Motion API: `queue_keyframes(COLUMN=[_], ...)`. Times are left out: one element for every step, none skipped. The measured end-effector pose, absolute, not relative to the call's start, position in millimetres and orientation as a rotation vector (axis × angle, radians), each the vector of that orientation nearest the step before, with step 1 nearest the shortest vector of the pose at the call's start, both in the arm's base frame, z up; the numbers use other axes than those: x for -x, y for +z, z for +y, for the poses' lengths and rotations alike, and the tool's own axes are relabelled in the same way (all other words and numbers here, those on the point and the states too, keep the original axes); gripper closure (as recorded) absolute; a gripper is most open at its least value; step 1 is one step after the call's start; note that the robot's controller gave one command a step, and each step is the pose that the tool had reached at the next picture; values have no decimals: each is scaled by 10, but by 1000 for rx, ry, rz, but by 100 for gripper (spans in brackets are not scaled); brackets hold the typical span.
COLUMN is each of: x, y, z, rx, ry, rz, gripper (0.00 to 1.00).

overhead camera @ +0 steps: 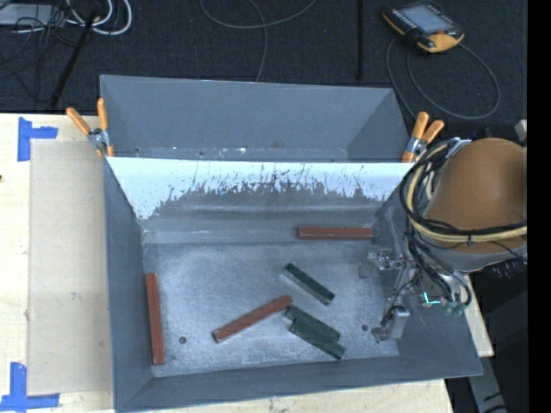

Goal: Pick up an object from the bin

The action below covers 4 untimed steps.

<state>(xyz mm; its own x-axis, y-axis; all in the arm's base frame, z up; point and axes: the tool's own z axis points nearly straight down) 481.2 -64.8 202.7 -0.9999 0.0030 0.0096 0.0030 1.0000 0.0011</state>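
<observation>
Slim rust-red bars (252, 318), dark green blocks (314, 333), scuffed metal bin (250, 127)

Flat on the floor of the bin (258, 127): left red bar (155, 318) along the left wall; back red bar (336, 232) against the back wall; middle red bar (252, 318) lying diagonally. Upper green bar (309, 283) tilted, right of centre. Lower green bar (314, 333) just beside the middle bar's raised end.

Reddish-brown sticks (251, 318), perhaps dark-green blocks (310, 284)

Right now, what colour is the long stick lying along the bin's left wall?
The stick is reddish brown, clearest in the camera view.
</observation>
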Motion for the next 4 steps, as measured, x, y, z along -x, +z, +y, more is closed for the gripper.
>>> queue_keyframes(x=[-4828,-4968,-4892,-4901], y=[2064,1737,1175,925], z=[-646,-421,-340,-239], rx=[1,-142,-75,-2], ry=[0,2,-1,-1], rz=[-3140,-3142,-3142,-3136], gripper=[0,0,0,0])
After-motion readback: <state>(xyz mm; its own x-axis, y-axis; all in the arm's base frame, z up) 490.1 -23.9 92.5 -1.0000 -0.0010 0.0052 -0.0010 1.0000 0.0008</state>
